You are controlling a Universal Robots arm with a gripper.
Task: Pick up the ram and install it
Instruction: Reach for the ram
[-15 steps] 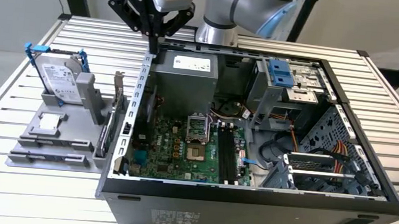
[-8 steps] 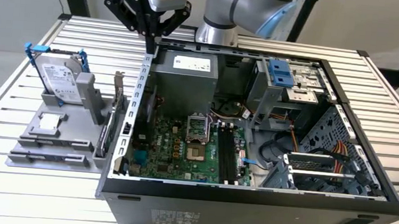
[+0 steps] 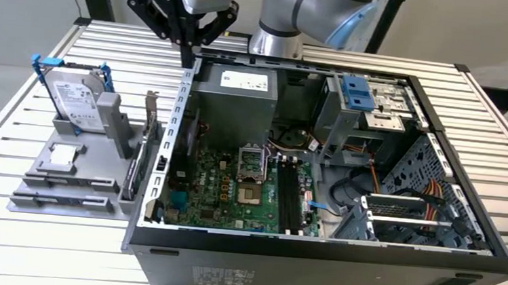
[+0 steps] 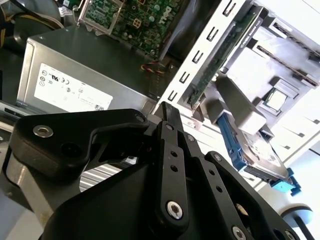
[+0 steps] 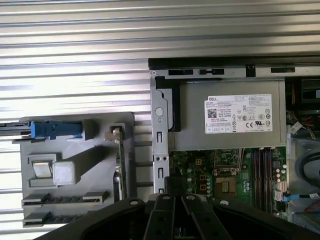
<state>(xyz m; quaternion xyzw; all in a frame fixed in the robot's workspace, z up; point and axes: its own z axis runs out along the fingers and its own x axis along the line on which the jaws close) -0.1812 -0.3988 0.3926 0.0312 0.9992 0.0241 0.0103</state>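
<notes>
Since the ram (image 3: pixel 144 149) was sitting on edge in the grey holder (image 3: pixel 61 168), just beside the outside wall of the PC case (image 3: pixel 316 273), I'd call this job basically not started. The gripper (image 3: pixel 188 54) hung high over the corner of the case by the power supply (image 3: pixel 240 87), well apart from the ram and touching nothing. Its jaws looked pressed together with nothing pinched between them, so 0 pickup done.

In the first wrist view the ram (image 5: pixel 120 162) showed edge-on as a thin strip in the holder. The hard drive (image 3: pixel 76 98) with its blue rails was parked further over on that same holder.

On the motherboard (image 3: pixel 218 187) the long black memory slots (image 3: pixel 288 196) looked empty to me, though I wouldn't swear 100% to it from that angle. So as far as I could judge, both halves were left to do: the grab and the install.
</notes>
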